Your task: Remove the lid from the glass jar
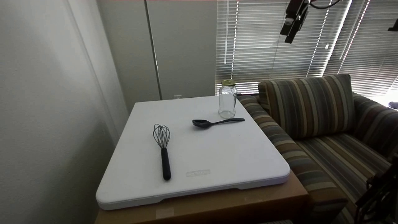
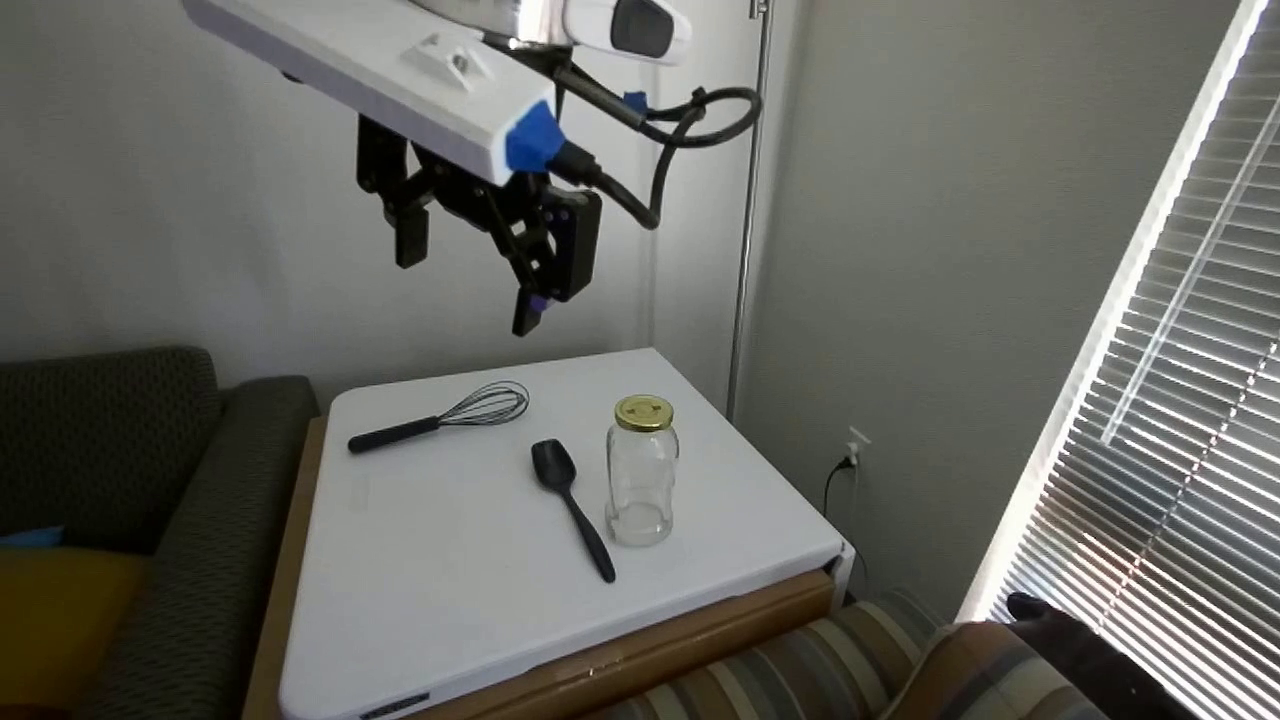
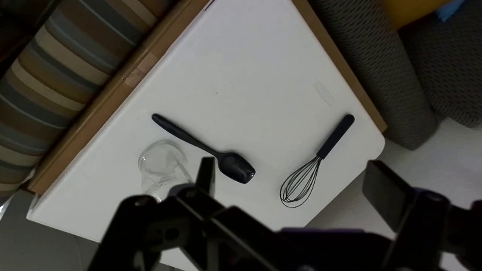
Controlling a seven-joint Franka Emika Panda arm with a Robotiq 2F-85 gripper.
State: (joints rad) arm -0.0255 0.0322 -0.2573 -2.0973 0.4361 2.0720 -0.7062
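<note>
While my gripper (image 2: 469, 283) hangs high and tilted in an exterior view, well apart from the white tabletop (image 2: 430, 570), its fingers (image 2: 411, 238) are spread wide with nothing between them. The gold lid (image 2: 644, 412) sits on the glass jar (image 2: 641, 480), which stands upright, its long axis vertical, just right of the black spoon (image 2: 573, 504). From me the lid lies below and to the right, so I judge that the coming move is a descent with a shift that way.

In an exterior view the whisk (image 1: 164, 153) lies near and to the left, while the jar stands far and to the right, toward the striped armchair (image 1: 311, 115). What shows of me is cut off at the top edge, above the jar and to its right (which of us is farther off, I cannot tell from there).

In the wrist view the jar is at the left, its base in sight and its upper part passing behind one of my fingers; the lid I cannot make out. The removal seems not yet begun. What matters, I think, is bringing my slanted fingers in line with the jar's upright axis, so that they straddle the rim of the lid evenly; coming in askew could tip the glass.
</note>
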